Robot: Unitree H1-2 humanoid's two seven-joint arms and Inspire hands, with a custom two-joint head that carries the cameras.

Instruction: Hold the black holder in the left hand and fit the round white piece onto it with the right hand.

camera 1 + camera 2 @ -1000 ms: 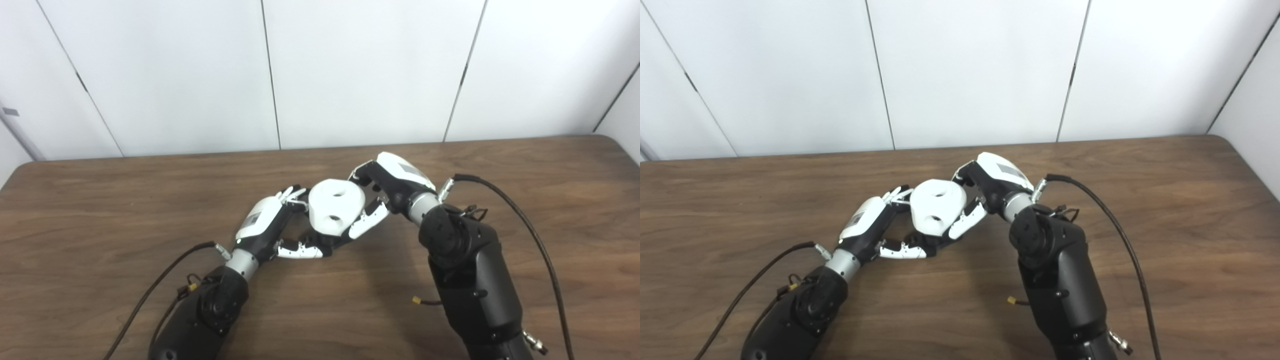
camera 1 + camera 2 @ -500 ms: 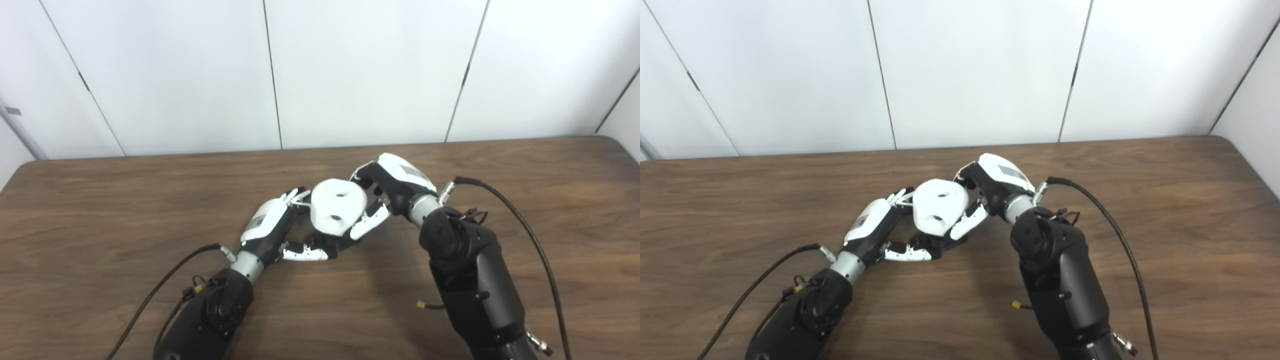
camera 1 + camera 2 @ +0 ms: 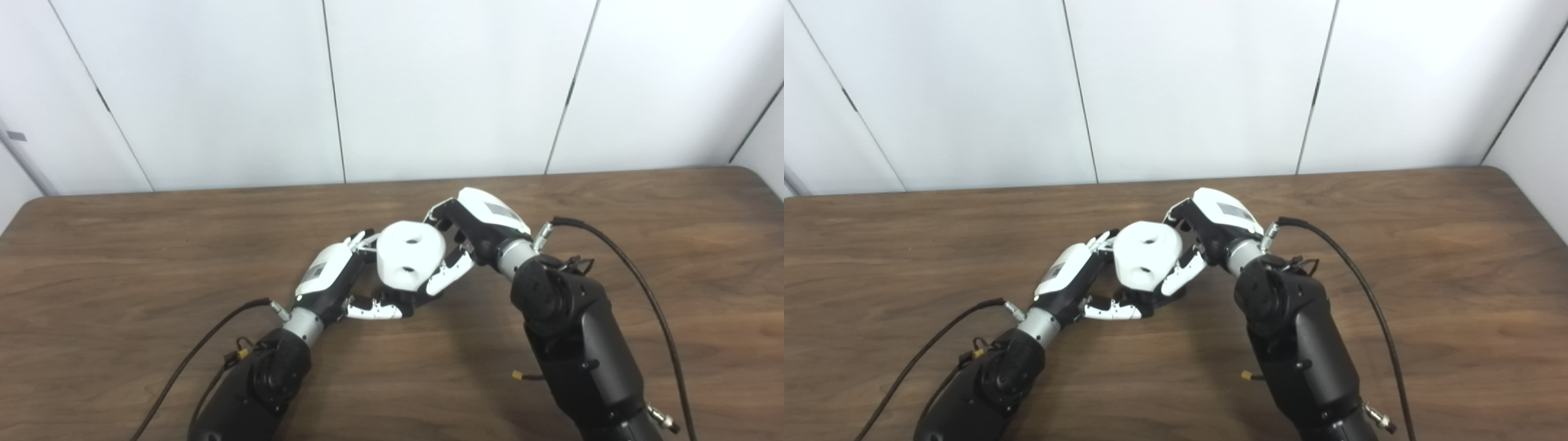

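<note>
Two hands: meeting above mid-desk [image 3: 122,245].
Right hand [image 3: 474,229]: fingers [image 3: 450,275] curled around white piece [image 3: 409,254].
Left hand [image 3: 331,278]: fingers closed around holder [image 3: 404,298], mostly hidden beneath piece.
Seating: cannot tell.

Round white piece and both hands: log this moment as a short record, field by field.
surface: brown wooden table
round white piece: held above the table between the two hands, two dark holes visible on it
right hand: shut on the round white piece from the right, fingers along its lower side
left hand: beside and under the piece, fingers curled beneath it
black holder: mostly hidden; a dark part shows under the piece
fit: cannot tell whether the piece is seated
</note>
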